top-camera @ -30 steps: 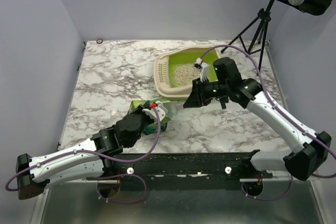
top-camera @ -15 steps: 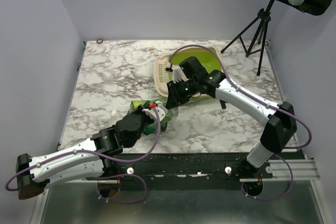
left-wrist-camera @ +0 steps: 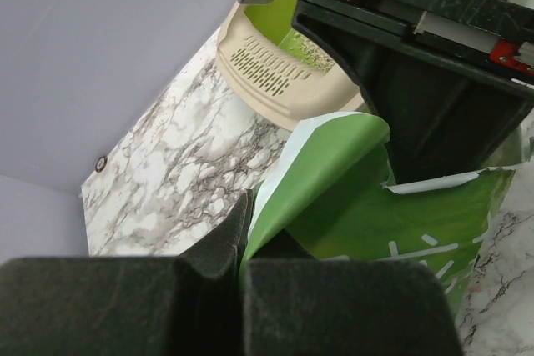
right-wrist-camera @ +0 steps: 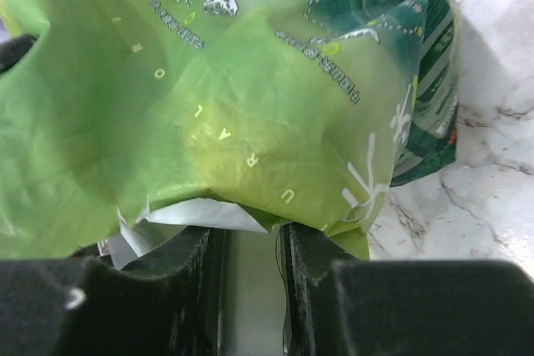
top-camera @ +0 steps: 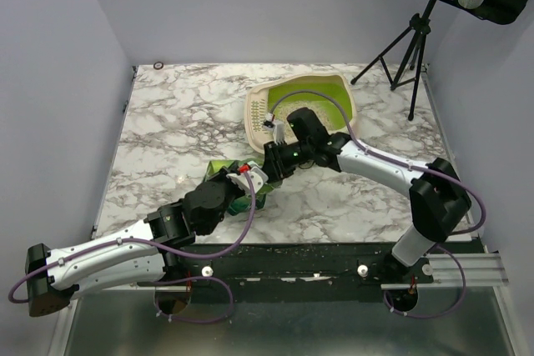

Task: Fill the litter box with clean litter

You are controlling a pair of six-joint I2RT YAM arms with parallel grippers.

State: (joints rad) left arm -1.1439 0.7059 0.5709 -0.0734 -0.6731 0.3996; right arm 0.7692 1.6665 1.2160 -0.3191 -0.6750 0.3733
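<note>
Left gripper [top-camera: 248, 176]: clenched on a fold at the mouth of the green bag [top-camera: 219, 166], the sheet pinched flat between its jaws, as the left wrist view showed.
Green bag: lay crumpled on the marble worktop [top-camera: 183, 114], just in front of the litter box's near rim, its printed plastic lifted where the left arm held it.
Right gripper [top-camera: 272, 164]: reached down to the bag from the box side. Its jaws stood part-way apart, clamped on a pale, smooth scoop handle [right-wrist-camera: 250, 289] that filled the gap. That it was a scoop's handle is my judgement, since no bowl showed clearly against the green plastic crowding the right wrist view.
Litter box [top-camera: 259, 135]: sat upright toward the far middle of the worktop, slotted end facing left.
Litter [left-wrist-camera: 315, 54]: a thin grey patch covered only part of the box floor, with much lime-green bare around it.
Step in hand: probably going into the bag for another load, with the box far from full.
Next move: likely calls for the left arm to hold the mouth open and steady while the right one works the tool inside, lifts it level and carries it over the near rim without spilling.
</note>
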